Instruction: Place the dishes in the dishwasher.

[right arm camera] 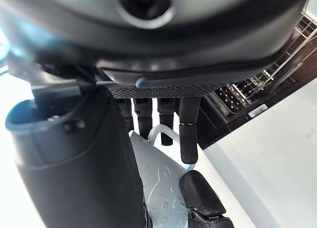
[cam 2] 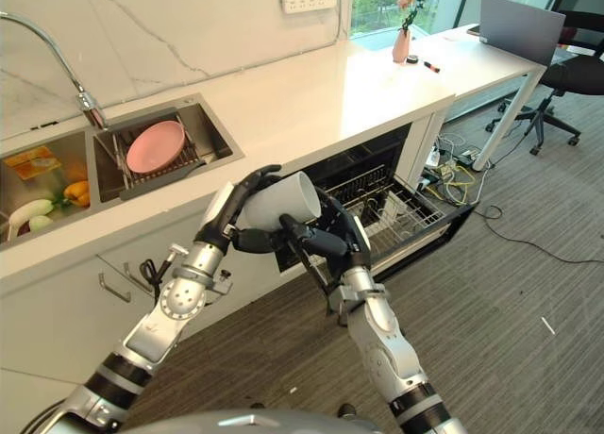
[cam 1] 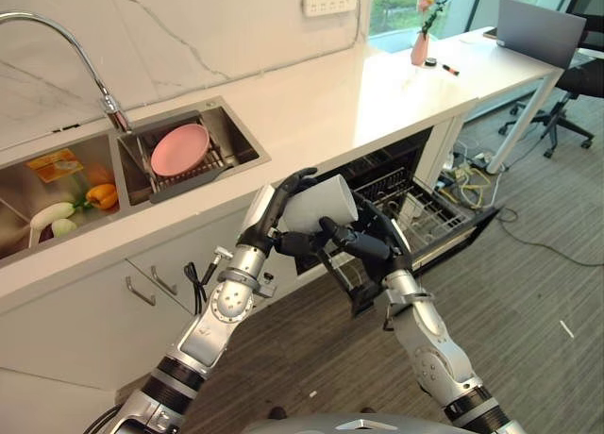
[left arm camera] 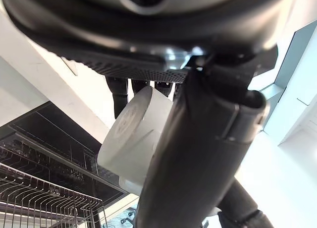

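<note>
Left hand (cam 1: 274, 212) holds a white mug (cam 1: 319, 206) on its side, fingers curled over the base end and thumb underneath, mouth pointing toward 3 o'clock. Right hand (cam 1: 363, 241) meets it from below at about 5 o'clock; its fingers reach to the mug's handle (right arm camera: 161, 134) in the right wrist view, though whether they have closed on it is hard to read, so its state stays undetermined. This looks like a hand-to-hand transfer in mid-air.

Mug sits in front of the counter edge, just left of the open dishwasher (cam 1: 415, 170), whose pulled-out wire rack (cam 1: 425, 212) lies at 3 o'clock from the hands.

Handling judgement: glazed ceramic, rigid, moderately light, smooth and likely slippery, breakable if dropped. The handle or a wrap round the body gives the surest hold.

Further out, a pink plate (cam 1: 179, 149) waits in the sink rack (cam 1: 212, 160) at 10 o'clock.
</note>
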Controlling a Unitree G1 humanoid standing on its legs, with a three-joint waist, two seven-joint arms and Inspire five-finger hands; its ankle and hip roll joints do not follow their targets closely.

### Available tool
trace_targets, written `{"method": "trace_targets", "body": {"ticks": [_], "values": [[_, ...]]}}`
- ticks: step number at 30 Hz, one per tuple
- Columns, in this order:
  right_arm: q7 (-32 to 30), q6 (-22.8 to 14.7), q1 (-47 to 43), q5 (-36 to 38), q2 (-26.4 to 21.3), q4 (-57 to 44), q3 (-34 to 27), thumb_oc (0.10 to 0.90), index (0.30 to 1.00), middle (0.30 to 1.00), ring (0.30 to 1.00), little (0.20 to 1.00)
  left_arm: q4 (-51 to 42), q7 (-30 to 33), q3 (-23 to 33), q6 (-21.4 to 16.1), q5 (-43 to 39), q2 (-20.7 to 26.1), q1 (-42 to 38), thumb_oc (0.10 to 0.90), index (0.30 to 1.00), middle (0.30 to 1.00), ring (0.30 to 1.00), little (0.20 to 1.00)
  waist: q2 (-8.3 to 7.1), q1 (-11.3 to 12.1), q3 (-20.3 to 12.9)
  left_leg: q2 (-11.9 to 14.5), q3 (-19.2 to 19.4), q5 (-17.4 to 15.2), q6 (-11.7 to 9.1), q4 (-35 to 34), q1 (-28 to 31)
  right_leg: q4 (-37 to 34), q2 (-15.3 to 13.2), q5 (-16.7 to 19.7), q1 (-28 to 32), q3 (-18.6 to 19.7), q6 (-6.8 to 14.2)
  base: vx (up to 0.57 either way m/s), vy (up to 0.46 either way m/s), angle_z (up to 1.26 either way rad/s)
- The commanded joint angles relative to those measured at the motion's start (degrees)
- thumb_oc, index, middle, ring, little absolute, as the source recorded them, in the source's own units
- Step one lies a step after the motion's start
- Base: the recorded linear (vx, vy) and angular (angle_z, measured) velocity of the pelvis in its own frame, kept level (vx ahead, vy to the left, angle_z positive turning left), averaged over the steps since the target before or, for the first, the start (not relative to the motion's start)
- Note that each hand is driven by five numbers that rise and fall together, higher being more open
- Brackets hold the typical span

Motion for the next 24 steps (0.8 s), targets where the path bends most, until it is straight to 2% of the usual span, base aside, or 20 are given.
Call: {"method": "trace_targets", "body": {"ticks": [1,9,14,16,19,20,24], "values": [[-6.67,-13.33,-7.5,6.76,3.83,-4.6,-17.18,0.4,0.3,0.3,0.3,0.3,-2.52,4.47,5.49,-3.21,-2.71,3.02,-0.24,0.8,0.9,0.9,0.9,0.9,-2.55,-0.01,-2.8,0.21,2.42,-4.76,-2.09,0.5,1.59,0.7,-3.36,-4.88,3.16,0.7,4.52,0.0,0.0,0.0],[-9.59,-15.16,-8.68,6.5,4.41,-4.4,-21.01,0.4,0.3,0.3,0.3,0.3,-2.76,4.56,6.71,-3.08,-3.07,3.34,0.96,0.8,0.9,0.9,0.9,0.9,-2.34,0.07,-2.74,0.3,2.48,-5.0,-2.01,0.5,1.91,0.7,-3.25,-4.85,3.11,1.14,4.53,0.0,0.0,0.0],[-10.83,-14.24,-9.3,1.94,2.4,-2.97,-23.03,0.4,0.3,0.3,0.3,0.3,-2.39,4.15,7.56,-3.33,-3.33,3.55,2.19,0.8,0.9,0.9,0.9,0.9,-2.29,0.2,-2.66,0.29,2.29,-5.06,-1.96,0.5,1.87,0.7,-3.19,-4.91,3.04,1.22,4.55,0.0,0.0,-0.01],[-10.98,-10.83,-9.15,-4.62,-2.24,-0.43,-23.88,0.4,0.3,0.3,0.3,0.3,-1.66,3.22,8.14,-3.36,-3.66,4.07,3.59,0.8,0.9,0.9,0.9,0.9,-2.72,0.55,-2.5,0.28,2.14,-4.94,-1.93,0.5,1.52,0.7,-3.13,-4.81,2.83,0.99,4.59,0.0,0.0,0.0],[-10.81,-7.04,-10.29,-10.21,-8.03,2.93,-23.32,0.4,0.3,0.3,0.3,0.3,-0.11,1.72,8.31,-3.05,-4.59,4.61,5.12,0.8,0.9,0.9,0.9,0.9,-3.35,1.13,-1.93,0.2,1.72,-4.66,-1.88,0.5,0.8,0.7,-2.98,-4.57,2.37,0.72,4.69,-0.02,-0.003,0.01],[-9.9,-4.89,-10.98,-12.49,-11.85,5.17,-22.7,0.4,0.3,0.3,0.3,0.3,0.65,0.63,8.24,-2.63,-5.26,5.01,6.69,0.8,0.9,0.9,0.9,0.9,-3.94,1.63,-1.4,0.11,1.47,-4.42,-1.81,0.5,0.27,0.7,-2.94,-4.41,1.98,0.54,4.68,-0.04,-0.004,0.02],[-8.78,-3.02,-11.99,-14.78,-15.31,7.95,-22.04,0.4,0.3,0.3,0.3,0.3,1.38,-0.79,8.39,-2.26,-5.77,5.32,9.07,0.8,0.9,0.9,0.9,0.9,-4.52,2.28,-0.86,0.03,1.07,-4.17,-1.74,0.5,-0.39,0.7,-2.91,-4.26,1.61,0.18,4.66,-0.01,0.0,0.02]]}}
